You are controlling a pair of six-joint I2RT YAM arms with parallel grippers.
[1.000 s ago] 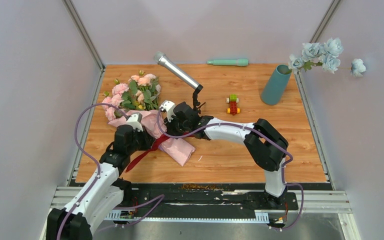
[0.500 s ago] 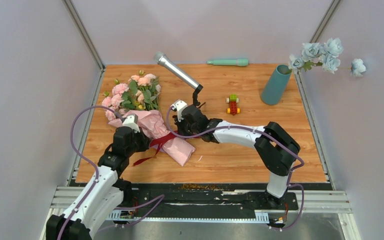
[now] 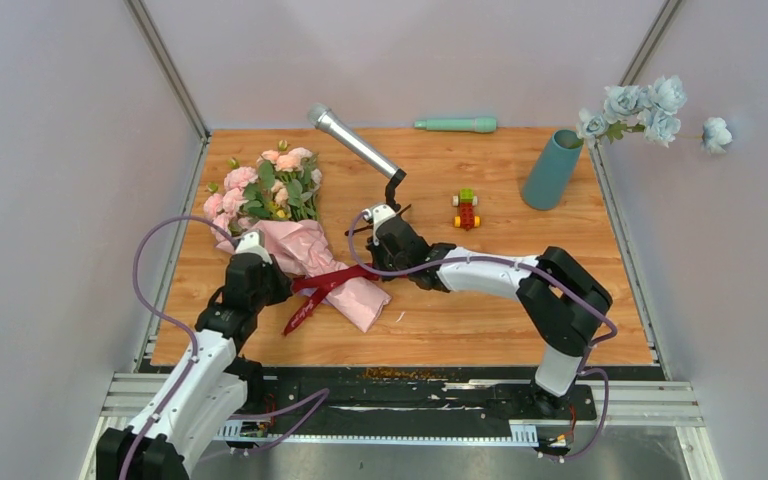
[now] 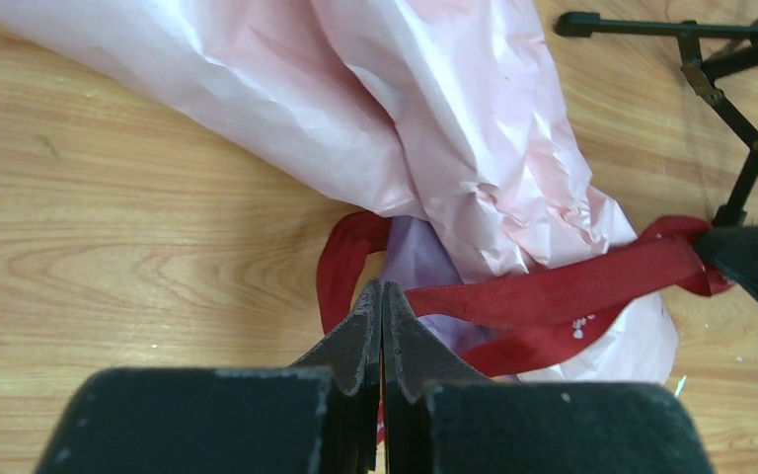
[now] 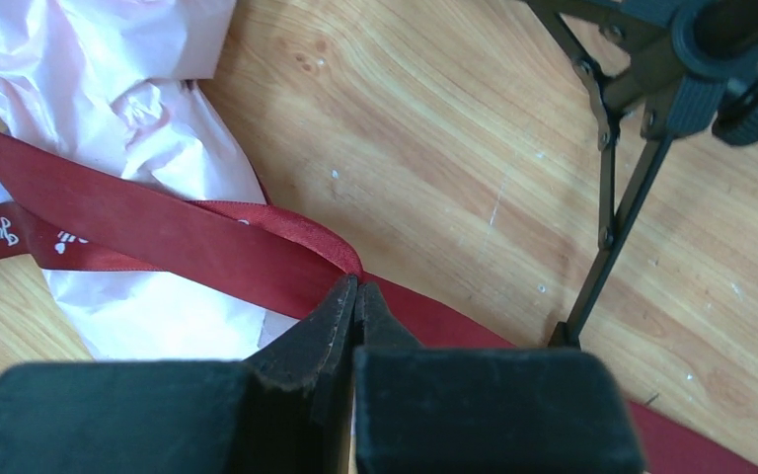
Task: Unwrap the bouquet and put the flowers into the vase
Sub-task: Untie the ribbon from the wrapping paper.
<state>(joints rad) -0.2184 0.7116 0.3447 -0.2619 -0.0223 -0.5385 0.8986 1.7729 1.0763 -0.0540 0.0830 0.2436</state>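
Observation:
The bouquet lies at the table's left, its pink and cream flowers (image 3: pixel 270 185) pointing away and its pink paper wrap (image 3: pixel 332 258) trailing toward the middle. A dark red ribbon (image 3: pixel 332 281) crosses the wrap, stretched between both grippers. My left gripper (image 3: pixel 285 287) is shut on the ribbon's left part (image 4: pixel 572 286), with red showing between its jaws (image 4: pixel 382 286). My right gripper (image 3: pixel 368 268) is shut on the ribbon's other end (image 5: pixel 158 232), jaws pinched at the fold (image 5: pixel 356 281). The teal vase (image 3: pixel 552 168) stands far right at the back.
A silver microphone (image 3: pixel 352 140) on a black tripod stand (image 5: pixel 612 188) is just behind my right gripper. A small toy car (image 3: pixel 466 208) sits mid-table, a mint-green rod (image 3: pixel 455 125) lies along the back edge, and pale blue flowers (image 3: pixel 650 108) hang beside the vase.
My left gripper has shut on the ribbon. My right gripper has pulled its ribbon end to the right, so the ribbon now runs drawn out across the wrap.

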